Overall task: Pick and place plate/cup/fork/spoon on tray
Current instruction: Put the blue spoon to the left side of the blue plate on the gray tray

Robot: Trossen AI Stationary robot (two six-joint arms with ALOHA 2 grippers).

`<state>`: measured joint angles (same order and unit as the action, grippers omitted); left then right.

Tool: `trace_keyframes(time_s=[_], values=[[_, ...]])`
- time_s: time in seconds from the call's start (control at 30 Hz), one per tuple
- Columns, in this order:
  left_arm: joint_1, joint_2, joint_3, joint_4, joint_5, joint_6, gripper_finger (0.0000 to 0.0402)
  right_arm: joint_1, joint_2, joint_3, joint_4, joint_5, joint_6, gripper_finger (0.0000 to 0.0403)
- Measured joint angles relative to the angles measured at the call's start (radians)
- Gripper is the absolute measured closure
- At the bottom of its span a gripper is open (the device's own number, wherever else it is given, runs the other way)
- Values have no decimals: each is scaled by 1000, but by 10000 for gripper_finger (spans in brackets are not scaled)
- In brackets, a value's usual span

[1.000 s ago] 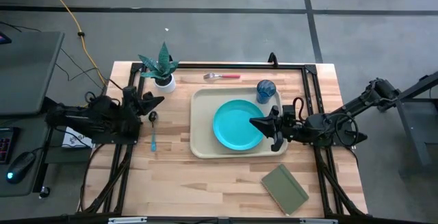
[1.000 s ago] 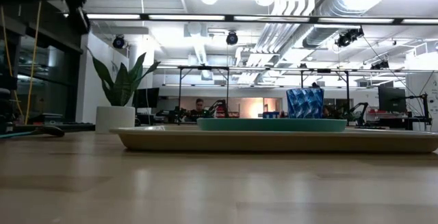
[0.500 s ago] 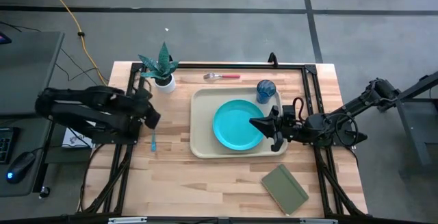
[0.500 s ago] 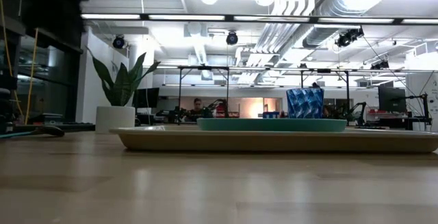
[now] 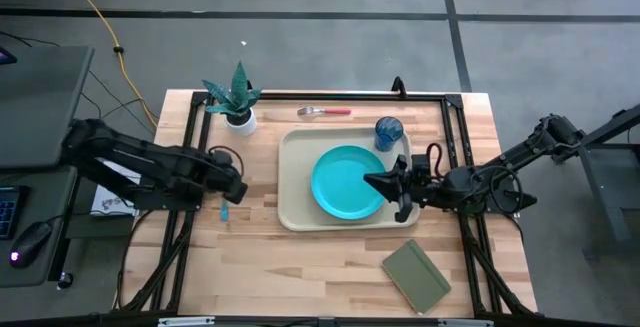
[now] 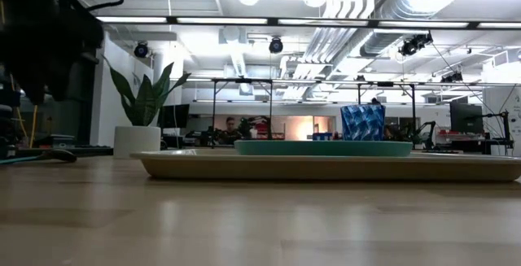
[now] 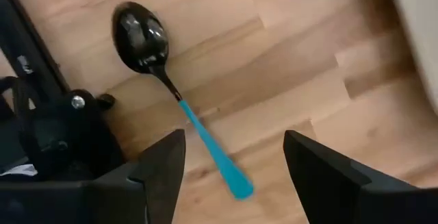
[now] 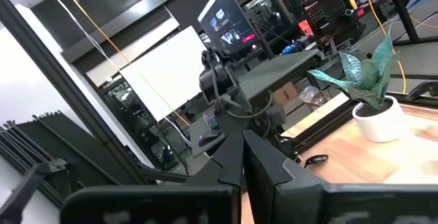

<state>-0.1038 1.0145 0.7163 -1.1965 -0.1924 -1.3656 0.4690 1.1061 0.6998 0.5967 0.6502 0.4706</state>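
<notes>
The round turquoise plate (image 5: 347, 182) and blue see-through cup (image 5: 388, 130) sit on the beige tray (image 5: 296, 175), while the red-handled fork (image 5: 324, 112) lies on the wooden counter (image 5: 300, 257) and the left pincer (image 7: 233, 172), fingers apart, hovers over the blue-handled spoon (image 7: 174, 95); the right pincer (image 5: 372, 180) waits closed above the tray.

Overhead camera looks straight down on the pale beige rectangular tray (image 5: 345, 182); the table-level camera sees it (image 6: 326, 165) edge-on (wrist cameras sit closer).
</notes>
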Motion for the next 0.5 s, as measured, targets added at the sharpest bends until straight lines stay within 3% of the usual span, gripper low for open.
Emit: trace_keyframes(time_s=[0.13,0.33,0.5], values=[[-47,87,-1,42,-92,-91,172,0,0,0,-17,0,0,402],[-160,241,-1,42,-151,-248,172,0,0,0,-18,-6,0,402],[-267,373,-1,28,-198,-514,172,0,0,0,-38,-8,3,402]])
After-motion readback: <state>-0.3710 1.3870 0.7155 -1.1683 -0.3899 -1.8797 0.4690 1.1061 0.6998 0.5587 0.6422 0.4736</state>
